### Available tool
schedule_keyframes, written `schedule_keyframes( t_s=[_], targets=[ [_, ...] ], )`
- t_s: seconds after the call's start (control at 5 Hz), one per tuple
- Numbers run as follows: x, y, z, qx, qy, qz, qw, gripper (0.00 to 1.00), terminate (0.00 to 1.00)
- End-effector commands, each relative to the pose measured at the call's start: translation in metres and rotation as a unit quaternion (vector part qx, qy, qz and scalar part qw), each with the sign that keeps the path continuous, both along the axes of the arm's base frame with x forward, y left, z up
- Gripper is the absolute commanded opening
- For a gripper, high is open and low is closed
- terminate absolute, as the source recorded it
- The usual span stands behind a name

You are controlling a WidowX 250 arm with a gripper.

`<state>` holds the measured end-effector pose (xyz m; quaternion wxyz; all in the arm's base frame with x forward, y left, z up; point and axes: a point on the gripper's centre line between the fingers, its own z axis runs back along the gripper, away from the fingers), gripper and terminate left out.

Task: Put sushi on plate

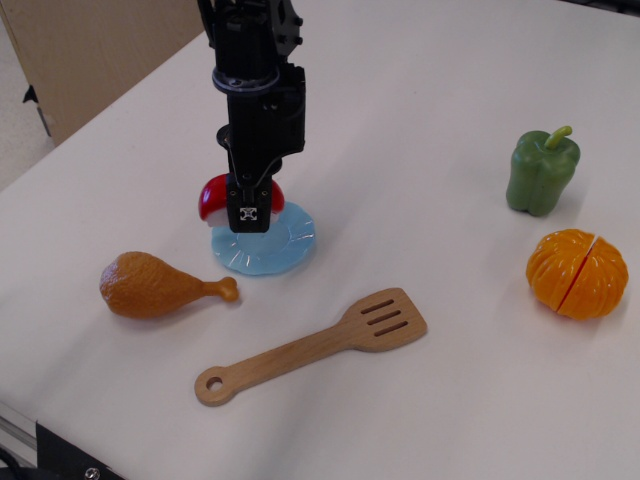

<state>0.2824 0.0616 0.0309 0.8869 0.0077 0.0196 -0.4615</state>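
Note:
My black gripper [248,212] is shut on the sushi [215,194], a glossy red piece that shows on both sides of the fingers. It holds it just above the far left part of the light-blue plate [280,245], which lies on the white table. The sushi's white base shows beside the fingers, below the red. I cannot tell whether the sushi touches the plate.
A brown drumstick [155,285] lies left of the plate. A wooden spatula [315,345] lies in front of it. A green pepper [542,170] and an orange segmented fruit [577,272] stand at the right. A cardboard-coloured wall [90,50] is at the far left.

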Motion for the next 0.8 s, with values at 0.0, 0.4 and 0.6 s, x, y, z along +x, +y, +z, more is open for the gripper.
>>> schedule_keyframes(
  t_s=[0.0,0.4,0.6],
  targets=[
    [0.020,-0.009,-0.008,-0.010,-0.010,-0.022,0.9997,0.00,0.00],
    [0.012,-0.012,0.014,-0.019,-0.036,-0.008,0.9991,1.00,0.00],
    [0.007,-0.014,0.031,-0.007,-0.038,0.000,0.9993,1.00,0.00]
  ],
)
